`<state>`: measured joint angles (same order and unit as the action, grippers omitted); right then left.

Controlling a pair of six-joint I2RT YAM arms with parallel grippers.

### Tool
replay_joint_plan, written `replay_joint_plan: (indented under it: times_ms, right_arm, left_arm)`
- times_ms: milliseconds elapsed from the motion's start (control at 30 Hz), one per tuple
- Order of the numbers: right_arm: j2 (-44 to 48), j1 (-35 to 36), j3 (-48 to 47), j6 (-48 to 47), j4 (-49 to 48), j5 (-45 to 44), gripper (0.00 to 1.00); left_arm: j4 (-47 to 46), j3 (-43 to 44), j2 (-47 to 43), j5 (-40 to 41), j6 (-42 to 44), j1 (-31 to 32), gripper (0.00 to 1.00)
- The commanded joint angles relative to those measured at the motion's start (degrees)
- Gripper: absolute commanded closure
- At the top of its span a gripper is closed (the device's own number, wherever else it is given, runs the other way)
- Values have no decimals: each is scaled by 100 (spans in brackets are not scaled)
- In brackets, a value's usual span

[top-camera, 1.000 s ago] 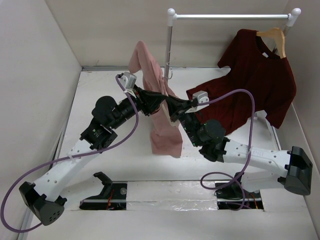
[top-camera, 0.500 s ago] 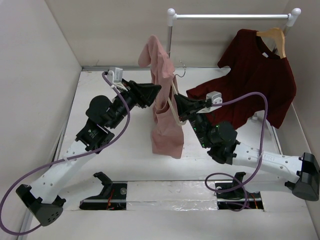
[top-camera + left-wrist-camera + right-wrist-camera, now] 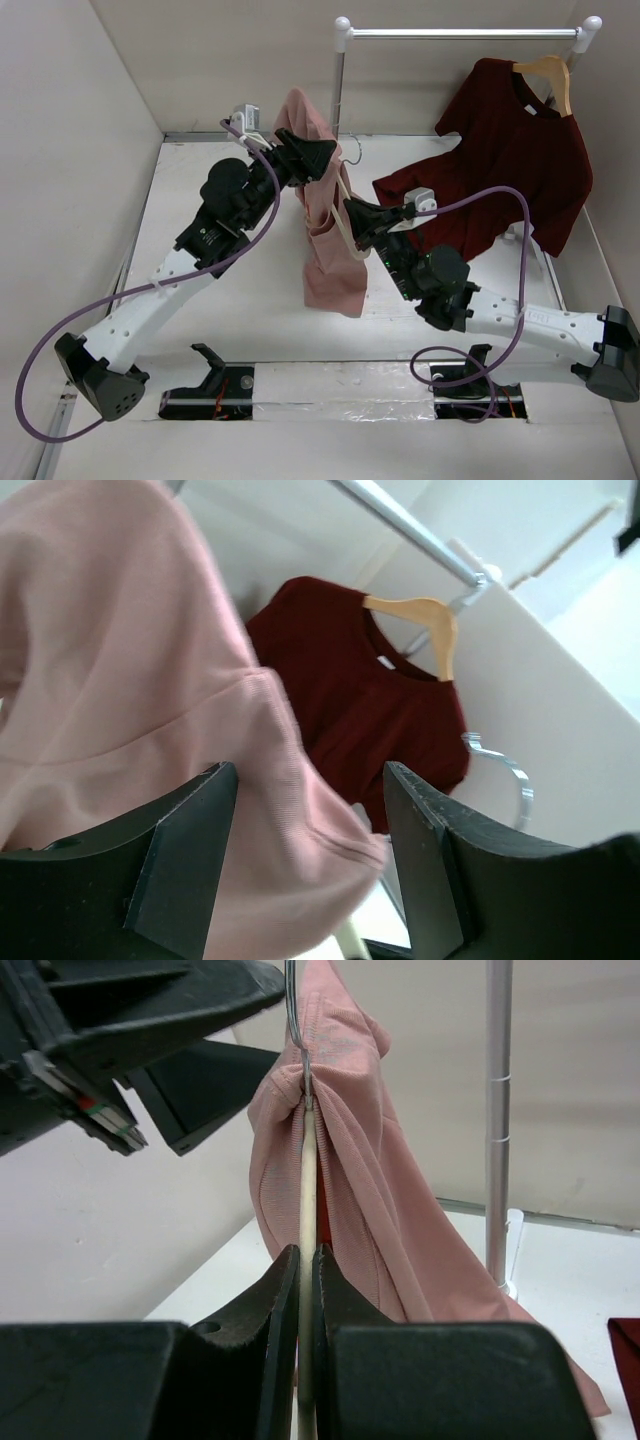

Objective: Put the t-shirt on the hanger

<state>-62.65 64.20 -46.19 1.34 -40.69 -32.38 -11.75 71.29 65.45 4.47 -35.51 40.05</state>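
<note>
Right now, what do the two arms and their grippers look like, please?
Both arms have white links, left arm and right arm, with black rounded joints. The left gripper and right gripper are black, with two wedge-shaped fingers. A purple cable loops along each arm.

maroon shirt hanging on the rail at the back right

a dark maroon t-shirt (image 3: 500, 190) is hanging from a tan wooden hanger (image 3: 555, 75), which is hooking over the right end of a metal clothes rail (image 3: 460, 33). the shirt is sagging unevenly, its lower part spreading out to the left and down toward the white table (image 3: 250, 300). the rail is running across the back, with a rounded white cap (image 3: 343, 24) sitting at each end. a metal upright post (image 3: 338, 90) is carrying the rail's left end. plain pale walls (image 3: 60, 150) are closing in the table on the left, back and right.
</note>
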Motion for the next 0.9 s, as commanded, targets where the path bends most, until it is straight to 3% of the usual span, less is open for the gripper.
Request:
replay_joint_plan:
  times_ms: [0, 400, 500, 533, 667, 833, 867]
  right_arm:
    - [148, 39, -118, 33, -475, 100, 100]
    - [-246, 92, -425, -3, -528, 241, 100]
    - [-353, 145, -478, 24, -537, 267, 100]
    - [-440, 145, -487, 50, -572, 241, 100]
    - [-546, 145, -452, 182, -554, 259, 100]
    - [-643, 145, -303, 427, -467, 302, 100]
    - [-626, 145, -259, 472, -432, 329, 91]
  left_arm:
    - [32, 246, -24, 475, -149, 11, 43]
    - [-309, 219, 530, 371, -325, 11, 46]
    - [-530, 44, 530, 230, -387, 11, 56]
    - [-574, -44, 495, 230, -396, 11, 69]
    - [-742, -308, 284, 335, -369, 11, 98]
    - [-742, -536, 73, 318, -334, 11, 100]
    - [-715, -572, 64, 231, -360, -76, 100]
